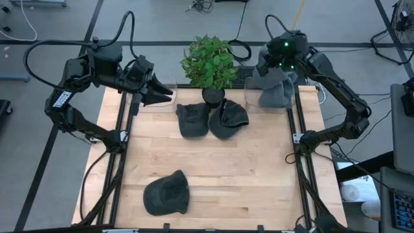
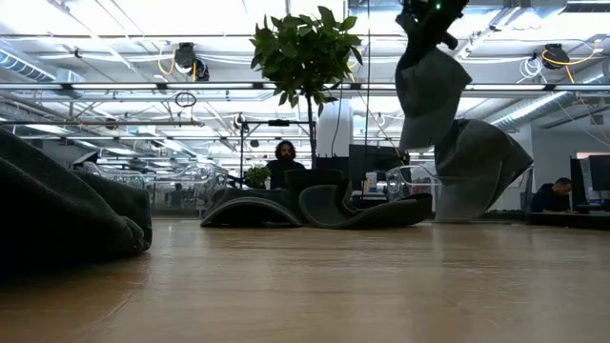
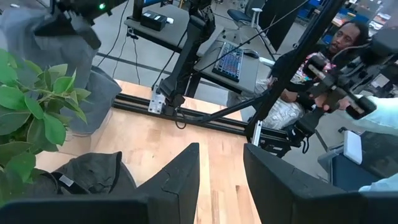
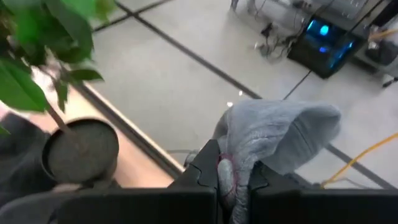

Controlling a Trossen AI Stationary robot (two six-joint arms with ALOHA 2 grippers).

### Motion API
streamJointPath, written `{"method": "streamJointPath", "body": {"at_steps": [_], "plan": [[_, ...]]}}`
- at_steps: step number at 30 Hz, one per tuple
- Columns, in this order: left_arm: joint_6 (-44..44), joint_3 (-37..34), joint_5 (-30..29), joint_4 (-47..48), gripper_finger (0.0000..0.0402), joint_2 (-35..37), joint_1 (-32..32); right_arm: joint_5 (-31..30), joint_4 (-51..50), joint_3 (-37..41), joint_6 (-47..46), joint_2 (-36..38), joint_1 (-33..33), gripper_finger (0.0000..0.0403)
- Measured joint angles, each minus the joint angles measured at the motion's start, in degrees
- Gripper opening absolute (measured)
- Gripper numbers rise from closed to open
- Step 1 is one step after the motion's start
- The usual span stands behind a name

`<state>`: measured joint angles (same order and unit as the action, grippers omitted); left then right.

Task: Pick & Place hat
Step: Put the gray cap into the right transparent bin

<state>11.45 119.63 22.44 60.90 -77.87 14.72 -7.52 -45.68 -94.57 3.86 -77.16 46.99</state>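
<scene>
My right gripper (image 1: pixel 275 63) is above the table's far right corner, shut on a light grey hat (image 1: pixel 275 90) that hangs below it; the hat also shows in the low view (image 2: pixel 431 90). A wider grey mass (image 2: pixel 477 170) under it reaches the table; I cannot tell whether it belongs to the same hat. Two dark hats (image 1: pixel 192 120) (image 1: pixel 228 120) lie at the far middle, and one dark hat (image 1: pixel 167 194) lies near the front edge. My left gripper (image 1: pixel 162 94) is open and empty at the far left. My right gripper pinches a bunched fold of the grey hat's cloth (image 4: pixel 239 158) between its two fingers, coming from above. The hat (image 2: pixel 434 105) hangs slack below the fingers. Whether its lower end rests on the table I cannot tell.
A potted plant (image 1: pixel 210 61) stands at the far middle, its pot (image 1: pixel 212 96) just behind the two dark hats. Clear plastic bins (image 1: pixel 249 97) (image 1: pixel 168 97) sit on either side of it. Black rails (image 1: pixel 296 136) run along the table's sides. A person (image 3: pixel 348 37) sits beyond the right edge.
</scene>
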Motion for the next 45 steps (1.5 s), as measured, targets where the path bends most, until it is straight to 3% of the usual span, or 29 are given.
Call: {"method": "streamJointPath", "body": {"at_steps": [11,33,39,45], "plan": [[-0.45,0.0,-0.02,-0.02,0.0131,0.0,-0.26,0.04,3.24,10.2,-2.57,-0.03,-2.17,0.0],[0.25,0.0,1.72,0.17,0.0131,0.0,-0.26,-0.26,14.98,27.28,-10.36,-0.03,1.22,0.0],[0.25,0.0,2.38,0.17,0.0131,0.0,-0.26,0.19,15.93,29.48,-14.23,-0.03,3.35,0.0],[-0.84,0.0,2.38,0.15,0.0131,0.0,-0.26,4.68,24.41,27.58,-21.3,0.19,3.54,0.0]]}}
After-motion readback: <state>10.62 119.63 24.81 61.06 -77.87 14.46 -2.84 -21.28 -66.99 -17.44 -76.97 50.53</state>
